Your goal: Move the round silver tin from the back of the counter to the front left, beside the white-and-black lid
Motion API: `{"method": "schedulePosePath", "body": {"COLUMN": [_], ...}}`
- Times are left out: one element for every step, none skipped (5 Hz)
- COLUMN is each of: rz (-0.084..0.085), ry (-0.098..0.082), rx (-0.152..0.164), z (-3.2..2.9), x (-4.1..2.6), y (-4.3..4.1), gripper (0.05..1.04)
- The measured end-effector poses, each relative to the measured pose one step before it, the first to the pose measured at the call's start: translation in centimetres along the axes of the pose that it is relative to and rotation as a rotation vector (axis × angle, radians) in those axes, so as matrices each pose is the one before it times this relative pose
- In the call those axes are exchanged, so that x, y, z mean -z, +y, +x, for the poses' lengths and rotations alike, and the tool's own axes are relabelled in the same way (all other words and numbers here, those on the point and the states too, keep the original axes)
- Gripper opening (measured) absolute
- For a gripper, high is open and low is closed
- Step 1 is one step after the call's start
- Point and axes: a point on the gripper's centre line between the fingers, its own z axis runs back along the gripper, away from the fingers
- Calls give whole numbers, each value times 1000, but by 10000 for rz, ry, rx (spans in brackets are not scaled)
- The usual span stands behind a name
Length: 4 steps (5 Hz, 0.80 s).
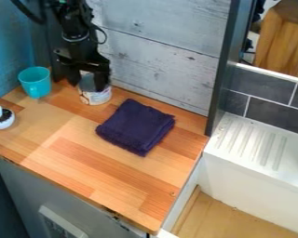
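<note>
Folded towel [136, 125] mid-tabletop [83, 162]; my pincer [87, 86] is at the can [95, 98], upright by the back edge, unlifted; gripping it or open, I can't tell; what's left, unclear.

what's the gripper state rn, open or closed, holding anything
Gripper: at the can, partly in front of it; open or closed on it cannot be told.

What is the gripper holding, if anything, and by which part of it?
It cannot be told for sure. The gripper is at the upper part of the can, but I cannot see whether it grips it.
</note>
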Motion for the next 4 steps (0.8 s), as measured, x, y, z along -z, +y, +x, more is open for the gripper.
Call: {"method": "schedulePosePath", "body": {"rz": [206, 207, 229, 296], "ry": [-576, -356, -152, 235], "rx": [-700, -491, -186, -95], "z": [898, 797, 824, -257], "x": [150, 342, 323, 1227], "y": [359, 365, 387, 420], "gripper": [1000, 1000, 1000, 1000]}}
